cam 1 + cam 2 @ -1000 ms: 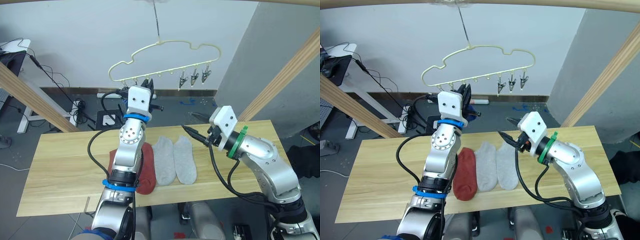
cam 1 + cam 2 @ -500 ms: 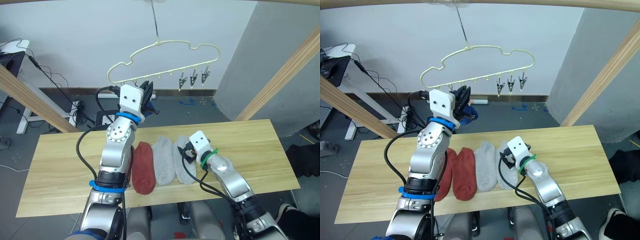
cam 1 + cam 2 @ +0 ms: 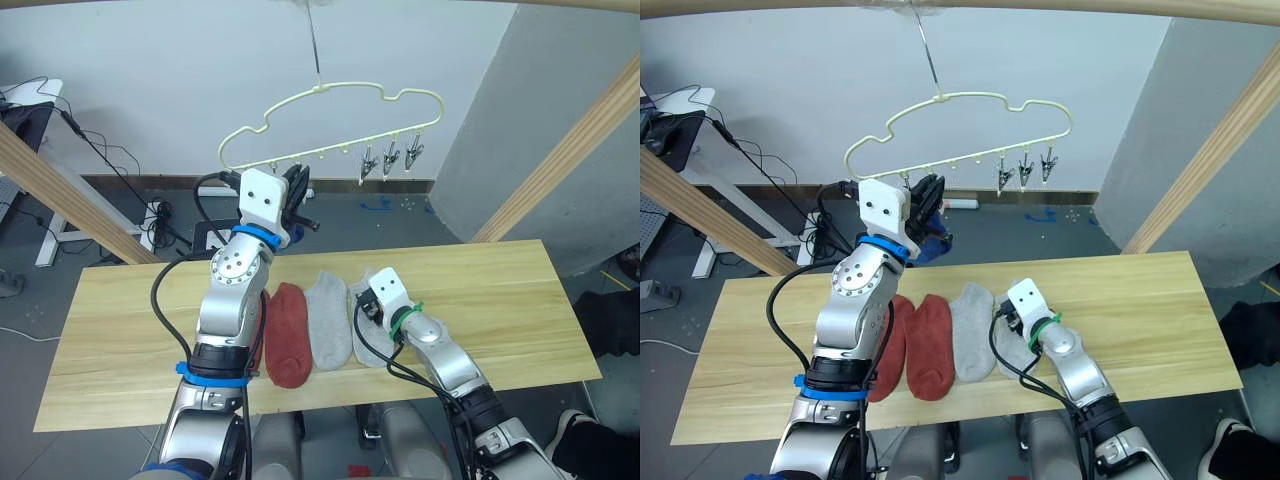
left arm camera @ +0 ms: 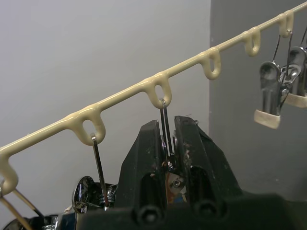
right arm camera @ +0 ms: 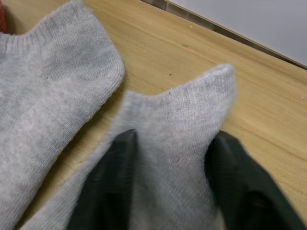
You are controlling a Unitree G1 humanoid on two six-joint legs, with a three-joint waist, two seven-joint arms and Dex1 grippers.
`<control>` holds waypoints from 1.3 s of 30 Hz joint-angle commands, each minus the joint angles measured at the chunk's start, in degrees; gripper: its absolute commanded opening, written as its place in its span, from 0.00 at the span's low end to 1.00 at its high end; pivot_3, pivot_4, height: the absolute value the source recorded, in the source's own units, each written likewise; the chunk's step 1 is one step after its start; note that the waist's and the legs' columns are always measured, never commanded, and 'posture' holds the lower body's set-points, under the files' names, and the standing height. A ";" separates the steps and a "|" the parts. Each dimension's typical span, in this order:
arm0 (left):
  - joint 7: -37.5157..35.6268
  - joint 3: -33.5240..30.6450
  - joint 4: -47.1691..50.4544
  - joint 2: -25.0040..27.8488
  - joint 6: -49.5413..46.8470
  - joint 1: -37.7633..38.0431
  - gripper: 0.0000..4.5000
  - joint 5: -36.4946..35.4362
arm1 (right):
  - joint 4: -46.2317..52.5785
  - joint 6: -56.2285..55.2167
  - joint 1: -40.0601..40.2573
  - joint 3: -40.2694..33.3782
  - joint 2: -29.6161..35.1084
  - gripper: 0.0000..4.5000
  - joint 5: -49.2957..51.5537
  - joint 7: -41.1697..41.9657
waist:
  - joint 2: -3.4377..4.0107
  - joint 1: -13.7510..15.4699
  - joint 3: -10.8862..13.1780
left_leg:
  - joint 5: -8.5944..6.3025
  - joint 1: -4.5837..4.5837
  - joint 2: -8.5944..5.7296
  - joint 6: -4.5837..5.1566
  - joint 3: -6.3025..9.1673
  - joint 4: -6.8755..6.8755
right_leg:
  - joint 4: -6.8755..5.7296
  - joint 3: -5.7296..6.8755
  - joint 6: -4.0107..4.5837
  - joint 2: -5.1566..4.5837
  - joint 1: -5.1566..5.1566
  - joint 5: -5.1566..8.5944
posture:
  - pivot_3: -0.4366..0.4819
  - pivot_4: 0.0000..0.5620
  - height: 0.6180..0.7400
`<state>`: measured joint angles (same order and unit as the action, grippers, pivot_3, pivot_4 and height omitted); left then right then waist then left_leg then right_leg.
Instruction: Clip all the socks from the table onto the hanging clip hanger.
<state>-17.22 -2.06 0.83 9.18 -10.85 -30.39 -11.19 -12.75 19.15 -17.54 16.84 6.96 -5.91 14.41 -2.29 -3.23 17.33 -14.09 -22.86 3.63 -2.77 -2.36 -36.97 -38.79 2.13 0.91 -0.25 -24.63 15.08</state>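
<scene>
Right end effector [image 5: 170,179] straddles the rightmost grey sock [image 5: 175,129], fingers apart; left end effector [image 4: 167,143] clamped on a hanger clip [image 4: 165,125].

The left tool [image 3: 296,190] reaches up to the clip hanger [image 3: 330,125] at twelve o'clock. The right tool [image 3: 366,303] rests on a grey sock [image 3: 362,318] on the desk [image 3: 120,330], beside another grey sock [image 3: 327,320] and a red sock [image 3: 287,335].
</scene>
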 commanded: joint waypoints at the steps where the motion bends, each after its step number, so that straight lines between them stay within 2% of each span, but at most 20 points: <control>1: -1.01 -0.96 2.52 0.49 -2.45 0.00 0.03 -2.33 | 3.27 1.47 1.22 -1.12 1.08 0.15 -0.56 0.10 | 0.00 0.01 0.00 | 0.00 0.00 0.00 0.00 0.00 0.00 | 0.00 0.00 0.00 0.00 0.00 0.00 | 0.33 0.54 1.00; 3: -1.44 -1.56 2.89 0.46 -4.02 -0.23 0.03 -3.88 | 6.60 1.59 0.93 -0.80 1.94 0.01 -0.79 0.92 | 0.00 0.01 0.00 | 0.01 -0.01 0.00 -0.02 -0.01 0.00 | 0.01 -0.01 0.00 0.00 0.00 0.00 | 0.32 0.54 1.00; 4: -1.88 -1.80 3.10 0.50 -4.78 -0.35 0.03 -4.71 | 8.35 1.45 0.49 -0.30 2.52 0.00 -1.13 1.49 | 0.00 0.00 0.00 | 0.01 -0.01 -0.01 -0.02 -0.01 -0.01 | 0.01 -0.01 0.00 0.00 0.00 0.00 | 0.32 0.54 1.00; 10: -3.63 -2.77 4.22 0.94 -8.47 -1.02 0.03 -8.66 | 13.78 0.26 -5.16 2.53 3.96 0.00 -3.72 4.18 | 0.00 -0.24 0.00 | 0.01 0.00 0.00 -0.02 0.00 0.01 | -0.01 0.00 0.00 0.03 -0.04 0.00 | 0.31 0.53 1.00; 17: -3.38 -3.89 5.16 -0.08 -12.26 -2.09 0.03 -12.56 | 10.05 -2.27 -15.07 4.36 2.12 0.00 -4.78 6.83 | 0.00 -0.15 0.00 | 0.03 -0.06 0.02 -0.06 0.00 0.00 | 0.00 0.00 0.00 0.04 -0.08 0.00 | 0.30 0.52 1.00; 25: -3.21 -3.80 5.53 0.06 -13.27 -2.23 0.03 -13.58 | 6.30 -3.79 -18.43 4.55 0.01 0.00 -4.67 7.56 | 0.00 -0.04 0.00 | 0.03 -0.13 -0.02 -0.06 -0.01 0.01 | 0.14 0.01 0.10 -0.05 -0.08 -0.06 | 0.31 0.51 1.00; 39: -2.57 -3.48 5.44 0.11 -13.00 -1.79 0.03 -13.16 | 6.56 -5.49 -21.20 3.41 -3.22 0.00 -4.03 7.06 | 0.00 -0.11 0.00 | 0.03 -0.10 -0.01 -0.06 0.02 0.00 | 0.00 0.03 0.10 -0.04 -0.09 -0.06 | 0.31 0.50 1.00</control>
<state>-19.59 -5.66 4.19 9.17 -24.33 -32.17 -24.18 -8.18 15.14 -37.70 21.32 4.23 -10.17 21.92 -2.29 -3.34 17.33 -14.06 -22.96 3.62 -2.84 -2.34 -36.98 -38.79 2.15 1.01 -0.28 -24.72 15.02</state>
